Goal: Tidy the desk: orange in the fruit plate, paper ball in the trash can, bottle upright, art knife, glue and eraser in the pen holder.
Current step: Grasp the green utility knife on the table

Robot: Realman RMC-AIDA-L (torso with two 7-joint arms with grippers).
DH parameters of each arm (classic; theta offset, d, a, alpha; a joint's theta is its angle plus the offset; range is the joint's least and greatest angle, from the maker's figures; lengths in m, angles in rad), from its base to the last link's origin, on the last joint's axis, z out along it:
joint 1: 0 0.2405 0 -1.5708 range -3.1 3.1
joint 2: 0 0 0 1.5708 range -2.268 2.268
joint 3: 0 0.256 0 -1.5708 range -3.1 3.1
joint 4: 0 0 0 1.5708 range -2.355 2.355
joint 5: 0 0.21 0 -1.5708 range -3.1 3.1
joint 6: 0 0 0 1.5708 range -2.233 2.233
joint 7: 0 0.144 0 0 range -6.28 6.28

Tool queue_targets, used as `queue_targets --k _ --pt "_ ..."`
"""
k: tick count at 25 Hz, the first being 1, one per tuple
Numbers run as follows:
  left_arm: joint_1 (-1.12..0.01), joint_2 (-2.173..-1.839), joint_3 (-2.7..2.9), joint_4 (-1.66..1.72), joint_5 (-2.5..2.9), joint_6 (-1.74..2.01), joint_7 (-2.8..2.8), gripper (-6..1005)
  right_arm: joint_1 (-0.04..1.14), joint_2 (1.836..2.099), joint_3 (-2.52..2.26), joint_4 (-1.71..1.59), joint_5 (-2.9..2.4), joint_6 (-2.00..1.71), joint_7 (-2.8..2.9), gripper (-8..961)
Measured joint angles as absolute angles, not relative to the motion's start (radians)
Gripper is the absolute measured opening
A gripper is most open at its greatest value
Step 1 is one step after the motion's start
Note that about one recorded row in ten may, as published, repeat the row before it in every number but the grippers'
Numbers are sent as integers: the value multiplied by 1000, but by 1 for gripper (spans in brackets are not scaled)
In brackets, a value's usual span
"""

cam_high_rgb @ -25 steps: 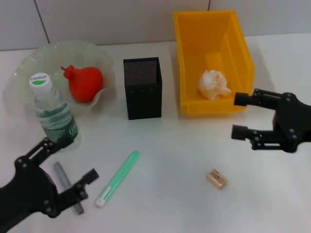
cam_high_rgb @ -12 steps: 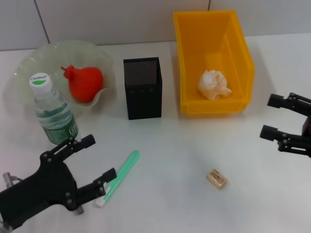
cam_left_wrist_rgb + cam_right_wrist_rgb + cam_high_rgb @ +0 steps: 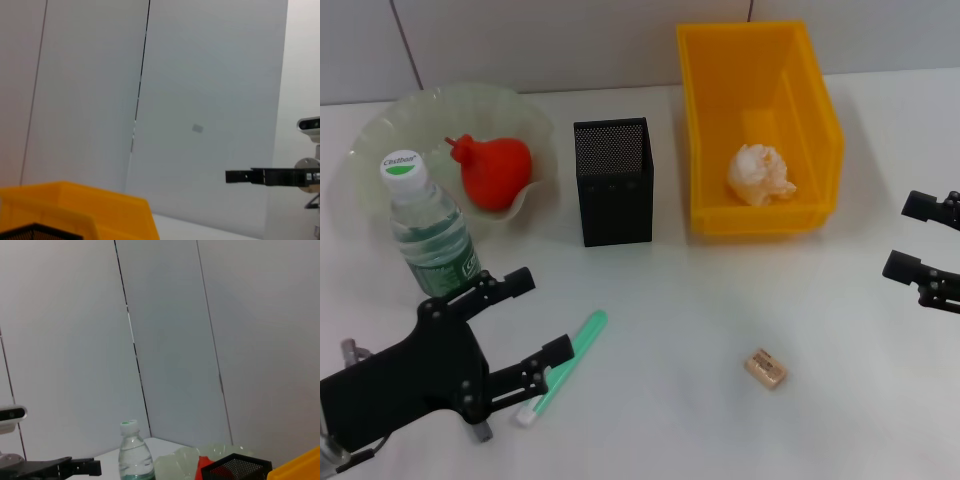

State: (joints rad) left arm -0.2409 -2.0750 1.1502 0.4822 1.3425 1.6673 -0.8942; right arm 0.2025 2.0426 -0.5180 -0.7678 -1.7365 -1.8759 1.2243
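Since a second ago your open, empty left gripper point(image 3: 533, 318) slid forward over the light, stiff, slim mint-green glue stick point(image 3: 563, 366), grey art knife point(image 3: 481, 433) mostly hidden; take glue mid-shaft; open right gripper point(image 3: 911, 236) withdrew toward 3 o'clock.

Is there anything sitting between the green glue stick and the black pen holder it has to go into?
Nothing visible does. The glue lies on the table in front of the pen holder with bare tabletop between them. The open left gripper hovers beside the glue.

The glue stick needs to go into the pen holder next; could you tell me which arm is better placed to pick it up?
Probably the left. Its end effector, open, hovers right beside the glue stick, while the right end effector sits open at the table's far right edge, beyond the eraser.
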Motion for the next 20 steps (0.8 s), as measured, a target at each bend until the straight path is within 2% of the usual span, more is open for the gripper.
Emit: queue_targets --k 5,7,8,12,15,18,20 --pt "-151 -2079 1342 760 1315 1500 -1115 806 206 2036 -520 -766 -1737 -1870 1226 839" --pt "-87 -2076 1470 932 1308 1372 -1190 806 207 2034 -520 -764 -1737 -1870 1225 839" --pt "-5 -2069 1597 1146 1337 1216 -1288 807 206 2034 -521 -763 -1737 -1870 1225 839" --pt "64 -2066 1672 1405 1483 1070 -1513 807 203 2037 -523 -763 -1737 -1869 1220 839" --pt "60 -2068 1677 1555 1648 1044 -1784 807 207 2038 -520 -761 -1752 -1867 1220 839" --pt "-10 -2067 1700 1717 1966 1048 -2194 806 210 2039 -517 -755 -1762 -1858 1219 839" --pt "-32 -2067 1711 1745 2053 1060 -2277 806 210 2039 -518 -754 -1762 -1857 1219 839"
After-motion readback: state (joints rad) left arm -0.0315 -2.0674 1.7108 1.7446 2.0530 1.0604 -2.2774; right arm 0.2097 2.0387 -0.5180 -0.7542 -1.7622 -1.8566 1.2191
